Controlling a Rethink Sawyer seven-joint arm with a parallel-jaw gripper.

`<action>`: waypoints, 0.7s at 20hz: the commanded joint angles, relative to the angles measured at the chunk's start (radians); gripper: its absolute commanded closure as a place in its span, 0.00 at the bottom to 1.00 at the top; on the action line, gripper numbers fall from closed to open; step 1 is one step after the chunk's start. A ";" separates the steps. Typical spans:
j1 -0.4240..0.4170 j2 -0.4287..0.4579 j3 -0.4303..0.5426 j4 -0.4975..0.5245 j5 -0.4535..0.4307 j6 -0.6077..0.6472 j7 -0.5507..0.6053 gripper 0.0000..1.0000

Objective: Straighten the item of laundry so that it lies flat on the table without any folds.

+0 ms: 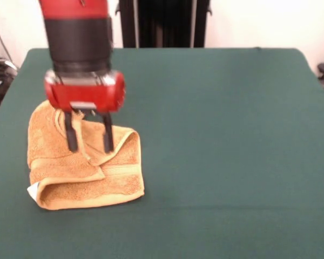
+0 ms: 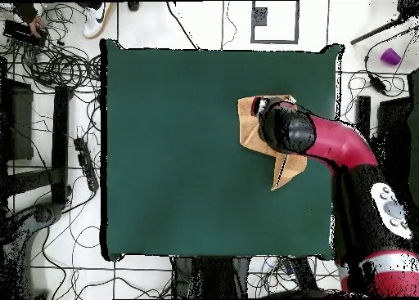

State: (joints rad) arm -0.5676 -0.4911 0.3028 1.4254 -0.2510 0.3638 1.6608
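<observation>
In the front view the towel (image 1: pixel 83 172) lies bunched on the left part of the green table (image 1: pixel 221 135), nearer the near edge than the far one, and it is not flat: its near portion is doubled over into a thick rolled fold along the front, a woven band runs across that fold, and a flap of cloth rises up through the middle of the heap. A small white tag (image 1: pixel 33 189) sticks out at the towel's near left corner, touching the table. Directly above the heap hangs the gripper (image 1: pixel 89 137), under the red wrist block and the black sleeve of the arm (image 1: pixel 78 32), which comes down from the top of the picture. Its two dark fingers (image 1: pixel 71 135) point straight down and stand spread apart, with the raised flap of towel between them; whether either finger presses the cloth cannot be told. To the right of the towel the table stretches away bare and green to its far right corner. In the overhead view the towel (image 2: pixel 250 121) shows as a crumpled orange patch near the table's (image 2: pixel 180 150) right edge, mostly covered by the arm (image 2: pixel 327 141), with one pointed corner sticking out toward the bottom.
</observation>
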 commanded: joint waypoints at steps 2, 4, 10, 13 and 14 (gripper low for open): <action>0.095 0.158 -0.017 -0.055 0.073 -0.095 0.232 0.00; 0.090 0.180 -0.010 -0.086 0.080 -0.084 0.202 0.00; 0.090 0.274 -0.009 -0.170 0.074 -0.072 0.141 0.00; 0.046 0.323 0.033 -0.158 0.035 -0.182 0.121 0.00; 0.034 0.341 0.047 -0.159 0.025 -0.200 0.111 0.00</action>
State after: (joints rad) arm -0.5184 -0.2855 0.2830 1.3051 -0.2261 0.2774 1.6608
